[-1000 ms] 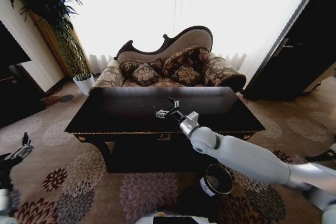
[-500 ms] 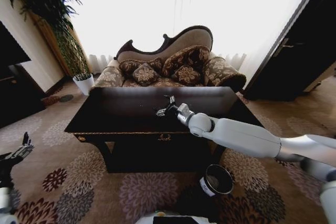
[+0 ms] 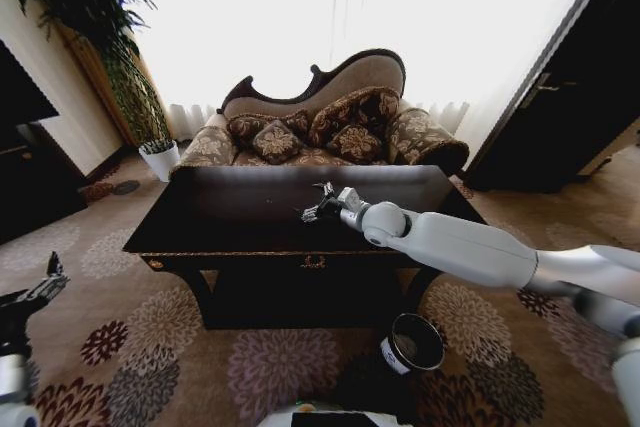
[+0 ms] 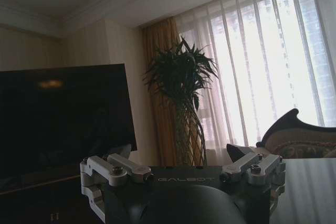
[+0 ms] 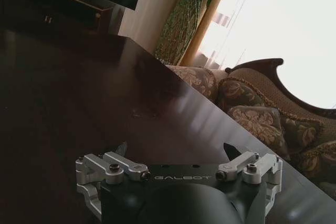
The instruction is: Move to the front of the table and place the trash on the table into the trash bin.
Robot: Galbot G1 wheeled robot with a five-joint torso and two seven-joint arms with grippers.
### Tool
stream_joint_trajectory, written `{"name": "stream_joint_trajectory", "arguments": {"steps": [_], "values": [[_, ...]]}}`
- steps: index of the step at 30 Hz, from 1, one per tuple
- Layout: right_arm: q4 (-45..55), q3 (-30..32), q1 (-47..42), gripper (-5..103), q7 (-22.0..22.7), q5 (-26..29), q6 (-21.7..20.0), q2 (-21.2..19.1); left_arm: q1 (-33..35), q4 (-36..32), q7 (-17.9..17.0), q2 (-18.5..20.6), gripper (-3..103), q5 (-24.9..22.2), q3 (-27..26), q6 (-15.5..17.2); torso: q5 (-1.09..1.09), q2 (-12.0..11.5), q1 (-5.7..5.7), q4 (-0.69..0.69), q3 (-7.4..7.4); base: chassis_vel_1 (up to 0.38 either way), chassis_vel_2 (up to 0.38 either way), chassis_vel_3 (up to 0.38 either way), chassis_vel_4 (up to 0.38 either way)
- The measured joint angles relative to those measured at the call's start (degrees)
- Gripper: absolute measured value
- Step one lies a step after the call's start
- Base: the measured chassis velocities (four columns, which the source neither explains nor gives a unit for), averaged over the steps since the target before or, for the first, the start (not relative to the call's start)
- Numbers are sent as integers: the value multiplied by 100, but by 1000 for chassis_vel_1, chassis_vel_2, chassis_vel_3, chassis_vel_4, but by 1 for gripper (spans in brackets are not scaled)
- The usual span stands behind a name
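The dark glossy table (image 3: 230, 232) stands in front of me, before the patterned sofa. My right arm reaches over it, with the right gripper (image 3: 318, 204) low above the middle of the tabletop (image 5: 63, 93). That right gripper (image 5: 176, 149) is open, with nothing between its fingers. Ahead of it a faint pale mark (image 5: 144, 113) lies on the wood; I cannot tell whether it is trash. The black round trash bin (image 3: 412, 344), with a white label, sits on the carpet before the table, under the right arm. My left gripper (image 3: 45, 282) (image 4: 178, 151) hangs open and parked at the lower left.
A patterned sofa (image 3: 320, 132) with cushions stands behind the table. A tall plant in a white pot (image 3: 158, 159) is at the back left beside a dark cabinet (image 3: 25, 177). A dark door (image 3: 570, 107) is on the right. Flowered carpet (image 3: 150, 347) surrounds the table.
My right arm has come down and stretched out, carrying the open gripper slightly farther back over the tabletop. The left gripper has barely shifted.
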Motion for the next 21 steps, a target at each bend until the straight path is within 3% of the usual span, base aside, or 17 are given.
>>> {"name": "stream_joint_trajectory", "arguments": {"steps": [10,21], "values": [[-213,-412,291,100,-298,105,-232,-120,-28,69,1,94,100,-27,7,-16,0,0,0,0,0,0,0,0,0],[-204,-402,193,100,-338,373,-345,-260,-41,86,3,96,100,-34,27,-38,0,0,0,0,-1,0,0,0,0]]}}
